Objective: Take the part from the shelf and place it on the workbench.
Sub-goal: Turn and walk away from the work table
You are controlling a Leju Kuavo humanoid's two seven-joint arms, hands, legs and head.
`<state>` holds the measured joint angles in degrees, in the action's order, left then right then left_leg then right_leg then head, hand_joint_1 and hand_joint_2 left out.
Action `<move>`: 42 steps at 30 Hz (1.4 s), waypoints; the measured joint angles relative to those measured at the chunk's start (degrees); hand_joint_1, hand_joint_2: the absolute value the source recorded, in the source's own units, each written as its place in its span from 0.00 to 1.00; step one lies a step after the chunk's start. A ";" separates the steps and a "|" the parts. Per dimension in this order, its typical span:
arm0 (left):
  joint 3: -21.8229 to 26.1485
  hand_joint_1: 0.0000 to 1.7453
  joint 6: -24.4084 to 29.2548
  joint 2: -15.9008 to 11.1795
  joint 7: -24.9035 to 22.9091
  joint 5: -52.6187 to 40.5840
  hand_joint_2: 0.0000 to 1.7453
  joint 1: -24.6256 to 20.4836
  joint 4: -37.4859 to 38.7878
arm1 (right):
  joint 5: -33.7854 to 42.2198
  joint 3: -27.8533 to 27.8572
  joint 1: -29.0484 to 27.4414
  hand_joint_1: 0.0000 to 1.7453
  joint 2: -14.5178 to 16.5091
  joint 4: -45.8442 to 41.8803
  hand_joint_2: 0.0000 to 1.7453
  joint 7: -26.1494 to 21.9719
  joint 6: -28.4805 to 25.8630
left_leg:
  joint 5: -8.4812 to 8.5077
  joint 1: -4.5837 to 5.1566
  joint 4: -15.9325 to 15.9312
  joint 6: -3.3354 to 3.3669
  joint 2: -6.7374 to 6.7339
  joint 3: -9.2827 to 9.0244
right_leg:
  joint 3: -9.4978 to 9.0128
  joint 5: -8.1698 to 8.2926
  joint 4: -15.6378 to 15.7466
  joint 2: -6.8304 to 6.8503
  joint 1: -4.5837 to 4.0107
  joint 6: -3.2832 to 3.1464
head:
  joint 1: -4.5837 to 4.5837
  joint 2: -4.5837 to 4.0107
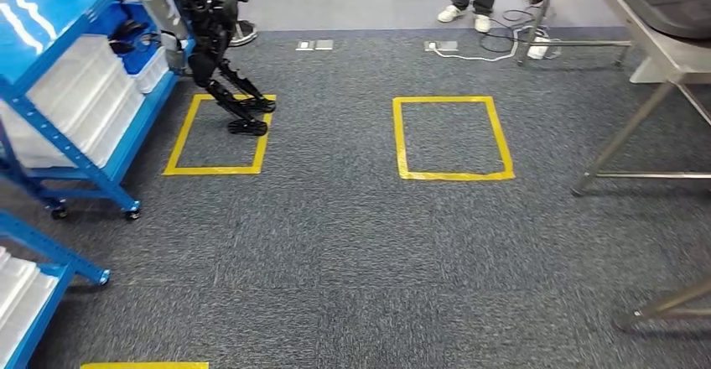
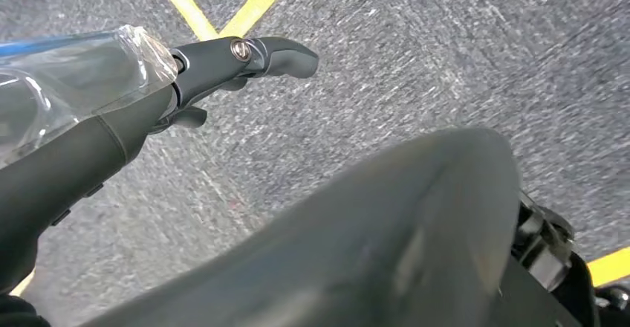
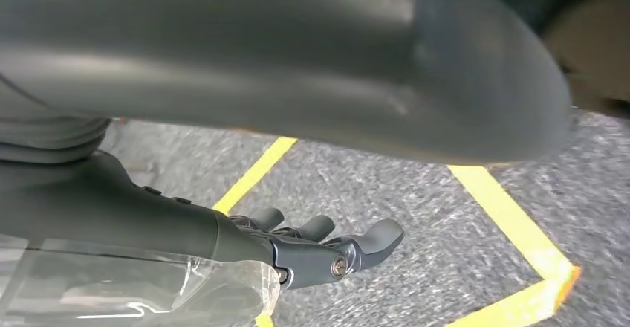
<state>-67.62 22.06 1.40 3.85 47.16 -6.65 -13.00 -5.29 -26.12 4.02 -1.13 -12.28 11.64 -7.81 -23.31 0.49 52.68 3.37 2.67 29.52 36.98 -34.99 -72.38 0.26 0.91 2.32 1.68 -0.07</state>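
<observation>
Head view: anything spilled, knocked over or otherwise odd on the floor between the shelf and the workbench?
Nothing stands out. The carpet shows no spills, the blue shelf stands upright, and another robot stands by it. The loose white cable lies beside the workbench leg.

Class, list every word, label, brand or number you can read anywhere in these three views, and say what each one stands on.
None: no view holds readable text.
The yellow tape squares on the carpet are plain outlines.
The blue shelf and its white bins show no legible label.
</observation>
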 joint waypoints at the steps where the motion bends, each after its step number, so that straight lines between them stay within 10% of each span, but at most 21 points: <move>1: -0.12 0.00 0.14 0.18 0.35 -0.41 0.00 -0.04 0.00 | 0.00 -0.14 -0.02 0.00 -0.26 0.00 0.00 0.46 0.28 | -0.10 -0.24 0.16 -0.20 0.89 -0.06 | -0.66 1.82 2.05 -0.13 0.19 0.26 | 0.00 0.00; 4: -0.60 0.00 0.20 0.47 0.37 -1.41 0.00 -0.52 0.00 | 0.02 -0.67 0.03 0.00 -0.74 0.00 0.00 1.66 0.98 | -0.93 -0.80 1.59 -1.46 3.31 0.39 | -5.27 7.14 12.89 -3.11 1.05 1.16 | 0.07 0.00; 8: -1.05 0.00 0.07 0.68 -0.97 -1.37 0.00 -0.67 0.00 | -0.09 -1.29 0.31 0.00 -1.03 -0.01 0.00 2.68 1.60 | -1.31 -0.97 2.43 -2.24 4.78 1.33 | -6.04 7.30 14.80 -2.80 0.93 -0.55 | 0.13 0.00; 12: -1.18 0.00 -0.50 0.89 -3.40 -0.31 0.00 -0.05 0.00 | -0.11 -2.01 0.23 0.00 -1.37 -0.02 0.00 2.80 1.48 | -6.08 -0.79 12.13 -2.71 -1.01 6.03 | -6.13 7.20 14.88 -0.24 0.52 -1.58 | -0.13 0.00; 15: -1.19 0.00 -1.14 0.90 -5.34 -0.01 0.00 0.14 0.00 | 0.04 -2.44 0.04 0.00 -1.62 -0.02 0.00 2.56 1.21 | -8.74 -0.75 20.99 -2.40 -2.06 10.82 | -6.24 6.80 14.87 2.24 -0.03 -1.97 | -0.16 0.00; 21: -1.21 0.00 -1.57 0.81 -7.45 0.05 0.00 -0.03 0.00 | 0.97 -2.63 0.21 0.00 -1.60 -0.13 0.00 -0.04 -0.45 | -1.00 1.37 3.05 0.93 -7.07 1.94 | -8.20 5.89 15.64 6.52 -0.54 -1.87 | -0.15 0.00; 24: -1.22 0.00 -1.28 0.73 -6.47 0.07 0.00 0.16 0.00 | 1.02 -3.02 0.52 0.00 -1.33 -0.33 0.00 -1.47 -1.21 | -0.51 1.38 1.42 1.27 -5.97 1.33 | -9.07 5.81 16.41 8.10 -0.25 -1.17 | -0.28 0.00; 28: -1.24 0.00 -0.28 0.69 -4.34 0.16 0.00 0.07 0.01 | 1.00 -3.74 0.56 0.00 -1.19 -0.59 0.00 -1.78 -1.07 | 0.94 0.33 -1.29 1.00 -3.01 -0.38 | -5.27 1.08 7.52 1.21 -0.28 -0.38 | -0.14 -0.02; 31: -1.25 0.00 0.33 0.85 -2.59 0.09 0.00 0.04 0.00 | 0.98 -4.05 0.20 0.00 -1.16 -0.59 0.00 -1.50 -0.66 | 0.84 0.08 -1.20 0.83 -0.26 -0.44 | -0.74 -0.26 0.45 0.06 0.07 0.18 | -0.11 -0.02; 35: -1.25 0.00 0.80 0.82 -1.91 0.04 0.00 0.12 0.01 | 0.99 -4.44 0.02 0.00 -1.08 -0.59 0.00 -1.36 -0.47 | -0.25 -0.61 0.27 -0.69 3.18 -0.36 | -5.93 7.69 13.96 -3.04 1.11 1.17 | -0.06 -0.02; 39: -1.26 0.00 1.68 0.71 -0.82 0.18 0.00 0.23 0.02 | 1.21 -4.99 0.08 0.00 -0.85 -0.59 0.00 -1.07 0.20 | -0.74 -0.77 1.16 -1.77 4.79 0.57 | -6.76 8.06 16.22 -2.82 0.98 -0.40 | -0.05 -0.02; 42: -1.27 0.00 2.48 0.57 -0.15 0.65 0.00 0.22 0.01 | 1.85 -5.21 0.08 0.00 -0.61 -0.59 0.00 -0.36 1.22 | -3.35 -0.82 6.57 -2.49 0.79 3.30 | -7.02 7.96 16.34 -0.85 0.93 -1.43 | -0.19 -0.02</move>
<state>-68.89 24.54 1.97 3.70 47.82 -6.43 -12.99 -3.44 -31.34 4.10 -1.74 -12.87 11.27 -6.59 -26.66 -0.33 59.25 0.88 3.46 32.82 29.96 -27.03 -56.03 -0.59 1.84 0.90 1.49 -0.09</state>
